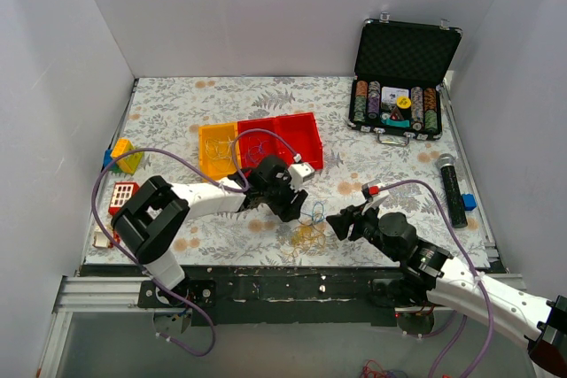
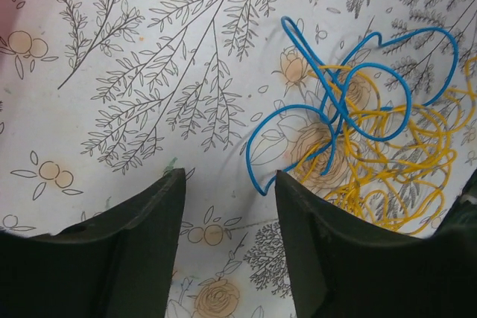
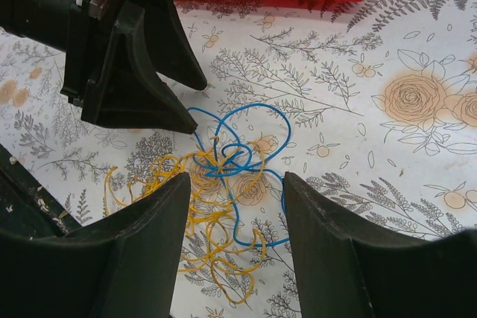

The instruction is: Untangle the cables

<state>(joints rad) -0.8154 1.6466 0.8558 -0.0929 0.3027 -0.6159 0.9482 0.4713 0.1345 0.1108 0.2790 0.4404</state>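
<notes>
The cables (image 1: 310,223) lie as a small tangle of blue and yellow wire on the flowered tablecloth near the front edge. In the left wrist view the blue loops (image 2: 350,102) overlap the yellow coils (image 2: 402,169), right of my open left gripper (image 2: 229,184), whose right fingertip sits beside a blue end. In the right wrist view the blue wire (image 3: 238,150) crosses the yellow wire (image 3: 212,229) between and beyond my open right gripper (image 3: 235,184). In the top view the left gripper (image 1: 297,210) and right gripper (image 1: 335,221) face each other across the bundle.
A red bin (image 1: 279,139) and an orange bin (image 1: 218,148) stand behind the left gripper. A poker chip case (image 1: 399,95) is open at the back right. A black cylinder (image 1: 453,188) lies at the right. Toy blocks (image 1: 124,157) sit at the left.
</notes>
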